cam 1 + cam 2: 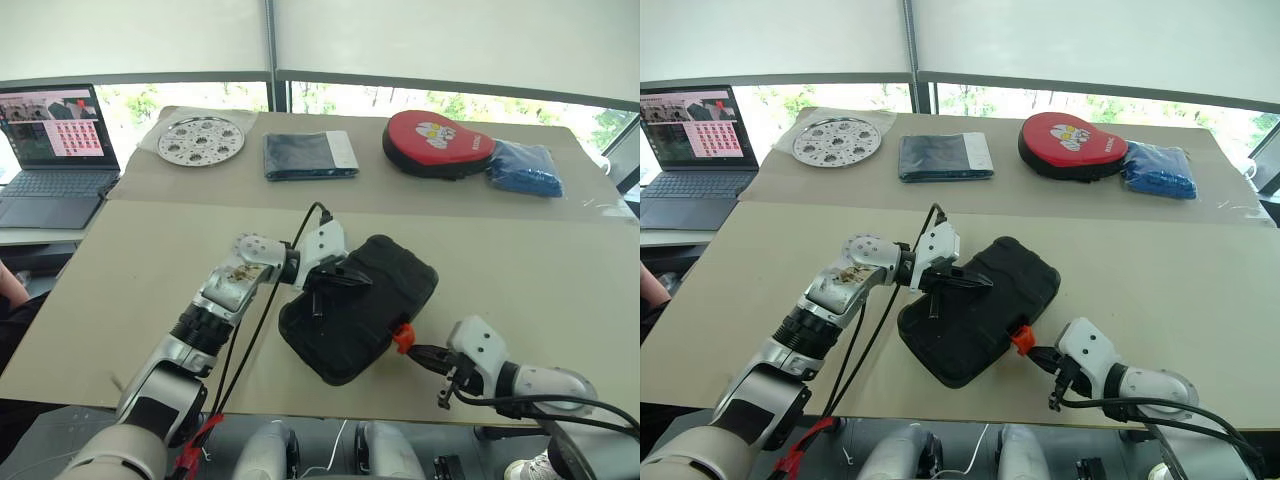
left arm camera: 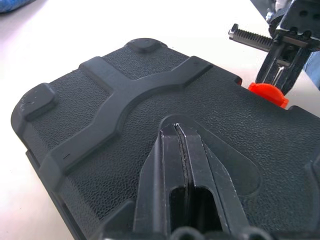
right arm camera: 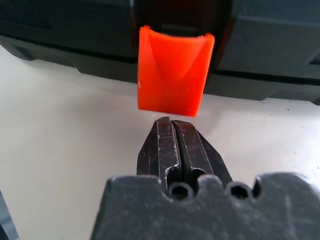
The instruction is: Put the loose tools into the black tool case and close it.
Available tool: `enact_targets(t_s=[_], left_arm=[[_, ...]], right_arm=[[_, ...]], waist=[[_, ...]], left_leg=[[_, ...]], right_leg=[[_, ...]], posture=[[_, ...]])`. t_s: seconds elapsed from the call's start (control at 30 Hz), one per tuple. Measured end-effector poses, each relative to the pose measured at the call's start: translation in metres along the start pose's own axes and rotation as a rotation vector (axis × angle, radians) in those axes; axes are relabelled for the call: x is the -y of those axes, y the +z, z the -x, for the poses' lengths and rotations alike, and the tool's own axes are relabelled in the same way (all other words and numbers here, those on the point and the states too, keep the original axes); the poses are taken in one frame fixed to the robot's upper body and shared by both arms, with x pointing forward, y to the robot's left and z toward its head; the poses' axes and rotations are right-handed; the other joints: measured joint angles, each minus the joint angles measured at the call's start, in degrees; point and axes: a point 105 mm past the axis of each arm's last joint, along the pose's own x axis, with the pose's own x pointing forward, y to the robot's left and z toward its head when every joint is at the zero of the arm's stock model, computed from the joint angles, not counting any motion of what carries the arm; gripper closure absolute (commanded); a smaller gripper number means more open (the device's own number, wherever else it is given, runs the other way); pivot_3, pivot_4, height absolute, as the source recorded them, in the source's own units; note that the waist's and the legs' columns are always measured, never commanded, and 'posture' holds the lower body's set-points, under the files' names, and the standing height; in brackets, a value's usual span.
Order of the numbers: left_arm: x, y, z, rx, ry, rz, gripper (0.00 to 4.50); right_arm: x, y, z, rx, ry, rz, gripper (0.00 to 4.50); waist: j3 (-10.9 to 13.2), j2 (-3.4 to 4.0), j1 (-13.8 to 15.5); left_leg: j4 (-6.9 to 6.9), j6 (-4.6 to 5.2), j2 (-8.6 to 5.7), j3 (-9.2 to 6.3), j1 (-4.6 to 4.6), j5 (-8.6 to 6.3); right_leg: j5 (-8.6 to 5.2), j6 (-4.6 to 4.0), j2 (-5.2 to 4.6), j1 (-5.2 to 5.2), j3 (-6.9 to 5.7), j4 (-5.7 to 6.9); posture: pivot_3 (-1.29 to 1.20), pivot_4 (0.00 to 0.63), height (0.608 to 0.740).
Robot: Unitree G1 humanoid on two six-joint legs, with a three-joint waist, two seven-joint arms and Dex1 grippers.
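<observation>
Nearest the camera, the right gripper (image 1: 420, 354) sits low at the table's near edge, fingers pressed together on nothing, tips just short of the orange latch (image 3: 173, 71). That latch projects from the near side of the case (image 1: 370, 300) and appears to stand out from the shell, so it is probably not yet snapped home.

The case lies lid up, closed or nearly so, at an angle on the near half of the table (image 1: 520, 260). No loose tools are seen on the table; they are presumably inside.

The left gripper (image 2: 181, 132) rests its closed tips on the lid's pebbled top, holding nothing.

Handling judgement: the shell is moulded hard plastic, stiff, with a raised X rib and corner pads. Its textured skin should give fair friction, though closed fingertips can only push, not grasp. With tools aboard it likely has moderate weight and may skate on the smooth table cover when pushed sideways. Best purchase: downward pressure on the lid with one hand while the other presses the latch tab flat.

Surface: a pale tan covering, smooth, laid in two sheets with a seam across. Far side carries a perforated metal disc (image 1: 201, 139), a folded cloth (image 1: 308, 155), a red pouch (image 1: 437, 143) and a blue bundle (image 1: 525, 167). A laptop (image 1: 55, 150) stands on a side desk at left. Windows with greenery run behind.
</observation>
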Motion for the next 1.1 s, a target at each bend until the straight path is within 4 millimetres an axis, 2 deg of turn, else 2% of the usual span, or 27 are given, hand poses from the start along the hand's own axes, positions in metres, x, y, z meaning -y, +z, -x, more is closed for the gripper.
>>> enact_targets(t_s=[0.5, 0.9, 1.1], left_arm=[[0.000, -0.002, 0.000, -0.009, 0.001, 0.004, 4.50], [0.001, -0.003, -0.005, -0.010, -0.010, 0.002, 4.50], [0.003, -0.006, -0.010, -0.027, -0.014, 0.009, 4.50]], right_arm=[[-0.003, 0.007, 0.000, 0.087, -0.003, -0.038, 4.44], [0.002, 0.000, -0.024, 0.008, -0.010, -0.029, 4.44], [0.001, -0.004, -0.021, -0.021, -0.024, -0.035, 4.44]], waist=[[-0.07, 0.11, -0.28], [-0.15, 0.17, -0.23], [-0.56, 0.18, -0.09]], left_leg=[[-0.01, 0.02, 0.00, 0.00, 0.04, -0.01], [0.01, 0.05, -0.01, 0.00, 0.08, -0.03], [-0.01, 0.23, 0.00, -0.01, 0.20, -0.13]], right_leg=[[0.01, 0.01, 0.00, 0.00, 0.01, 0.04], [0.02, -0.01, -0.01, 0.04, 0.02, 0.06], [0.02, -0.01, -0.03, 0.14, 0.02, 0.05]], posture=[[0.00, 0.150, 0.740], [0.00, 0.150, 0.740], [0.00, 0.150, 0.740]])
